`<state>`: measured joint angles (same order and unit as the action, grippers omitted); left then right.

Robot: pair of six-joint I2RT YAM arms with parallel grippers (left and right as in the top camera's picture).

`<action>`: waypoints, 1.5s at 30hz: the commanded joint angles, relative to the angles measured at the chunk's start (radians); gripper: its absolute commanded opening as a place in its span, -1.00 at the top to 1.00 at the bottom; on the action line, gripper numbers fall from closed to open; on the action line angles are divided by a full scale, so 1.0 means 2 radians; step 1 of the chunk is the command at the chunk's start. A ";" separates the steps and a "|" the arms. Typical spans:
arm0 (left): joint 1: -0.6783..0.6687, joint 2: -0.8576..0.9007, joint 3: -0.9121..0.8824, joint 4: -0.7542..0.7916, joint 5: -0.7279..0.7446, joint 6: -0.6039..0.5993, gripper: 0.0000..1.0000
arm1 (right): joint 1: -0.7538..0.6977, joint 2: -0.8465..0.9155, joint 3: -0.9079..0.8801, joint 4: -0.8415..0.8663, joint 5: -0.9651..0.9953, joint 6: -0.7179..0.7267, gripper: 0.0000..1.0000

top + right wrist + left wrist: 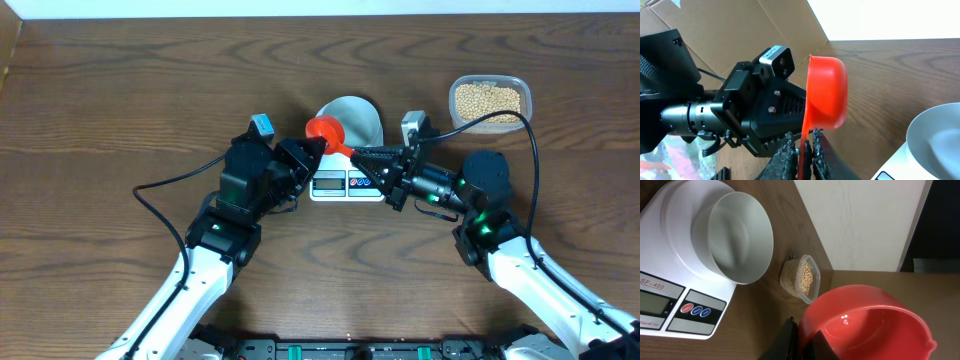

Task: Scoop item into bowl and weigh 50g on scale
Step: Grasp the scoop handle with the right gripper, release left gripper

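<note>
Right hand (804,150), nearest the lens in its own wrist view, set narrow on the thin handle of the red scoop (826,92), pads seemingly against it on both sides; the cup is empty, its mouth turned toward the left hand (807,339). That hand, fully closed, appears to pinch the same scoop at the edge of the cup, so both hands meet above the near edge of the scale (670,240). Bowl (747,230), pale and empty, sits on the scale platform, on the far side of the display. Beans (490,97) all lie in the clear tub (452,100), far right on the surface (150,90), well apart from the scale. Step in hand, as judged: a transfer of the scoop from one hand to the other, before any scooping. Next move calls for the left hand to let go only once the right grip is firm, then for the right arm to carry the scoop to the tub, level the cup and dig into the beans
</note>
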<state>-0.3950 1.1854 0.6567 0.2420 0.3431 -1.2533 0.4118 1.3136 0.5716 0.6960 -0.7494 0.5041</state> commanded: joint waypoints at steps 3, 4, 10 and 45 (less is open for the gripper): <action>-0.002 -0.002 0.004 0.000 0.007 0.001 0.85 | 0.004 0.000 0.007 0.000 0.009 -0.008 0.95; -0.002 -0.002 0.004 0.000 0.007 0.001 0.85 | 0.004 0.000 0.007 0.000 0.009 -0.008 0.97; -0.002 -0.002 0.004 0.000 0.007 0.001 0.85 | 0.004 0.000 0.007 0.000 0.009 -0.008 0.98; -0.001 -0.002 0.004 -0.009 -0.024 0.094 -0.45 | -0.048 0.000 0.007 -0.019 0.086 -0.007 0.98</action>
<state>-0.3958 1.1854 0.6567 0.2386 0.3351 -1.1145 0.3435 1.3136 0.5716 0.6617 -0.5953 0.4999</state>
